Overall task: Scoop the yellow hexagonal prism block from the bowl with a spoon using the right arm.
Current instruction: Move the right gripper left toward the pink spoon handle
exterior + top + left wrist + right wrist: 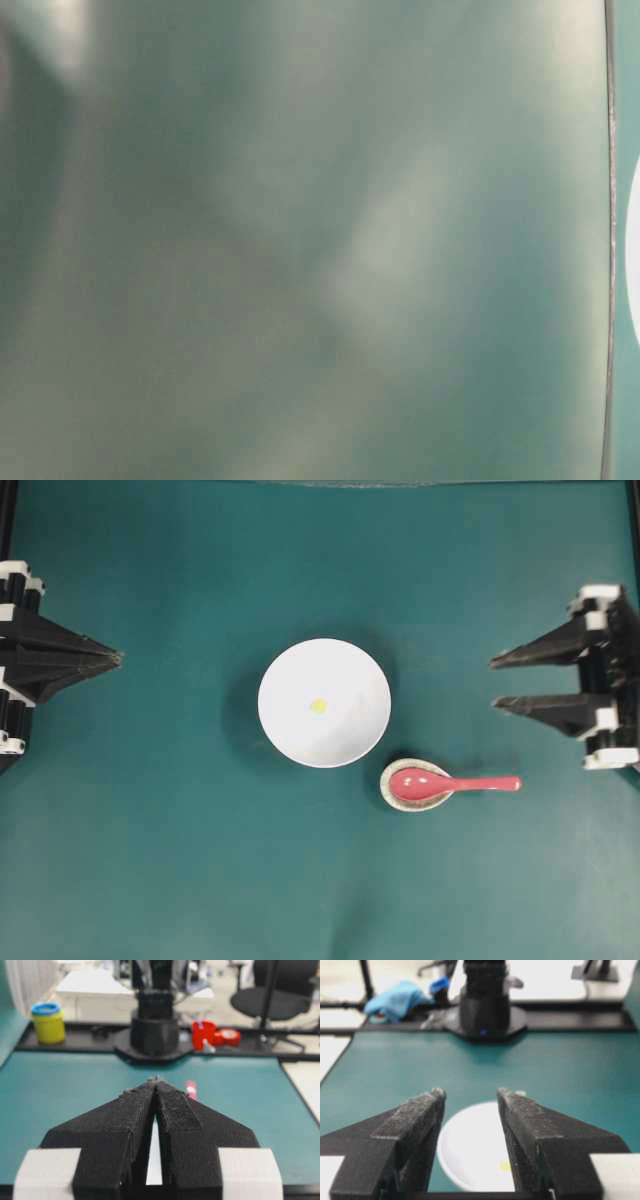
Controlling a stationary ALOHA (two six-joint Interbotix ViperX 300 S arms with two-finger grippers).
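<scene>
Pincer of the left arm (118, 658) sits at the left edge of the green bench (150, 860), its two black fingers pressed together to a single point that aims right toward the middle; it holds nothing. Near the centre stands the white bowl (290, 730), round and upright, with the yellow hexagonal prism block (318, 706) lying on its floor about midway; the block is too small to tell its facing. Just right of and nearer than the bowl is a small speckled dish (388, 792), and the pink spoon (450, 784) rests with its scoop in that dish, its long axis running left to right and the handle pointing right, out past the dish rim. At the right edge the right arm's pincer (493, 683) stands wide apart and empty, tips pointing left, well apart from the spoon.
</scene>
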